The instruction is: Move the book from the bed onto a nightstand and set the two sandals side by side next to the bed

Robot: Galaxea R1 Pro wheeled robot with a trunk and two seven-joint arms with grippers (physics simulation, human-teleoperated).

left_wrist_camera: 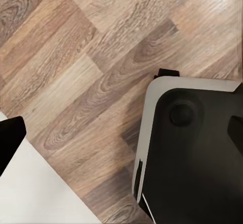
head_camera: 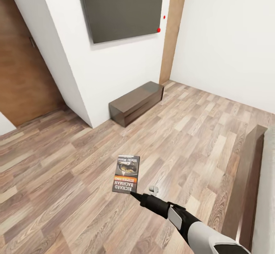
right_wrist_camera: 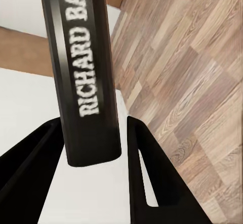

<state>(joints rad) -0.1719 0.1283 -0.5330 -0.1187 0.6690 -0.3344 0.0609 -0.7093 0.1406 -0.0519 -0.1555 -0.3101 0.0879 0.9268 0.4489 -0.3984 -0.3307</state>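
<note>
Head view: our right claw [head_camera: 134, 195] grips the book [head_camera: 126, 173] by its edge, held above the wood-plank floor [head_camera: 57, 193]; bed [head_camera: 244, 193] frame close right. Further off, a low dark glossy bench [head_camera: 135, 102] against the white wall [head_camera: 114, 67]. Left claw's state: we cannot tell.

dark grey book [head_camera: 126, 173], orange band

One book [head_camera: 126, 173], one bench [head_camera: 136, 102], one bed [head_camera: 248, 185].

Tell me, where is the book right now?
The book is held in the right gripper's fingers, above the wood floor, with the bed frame to the right.
</note>
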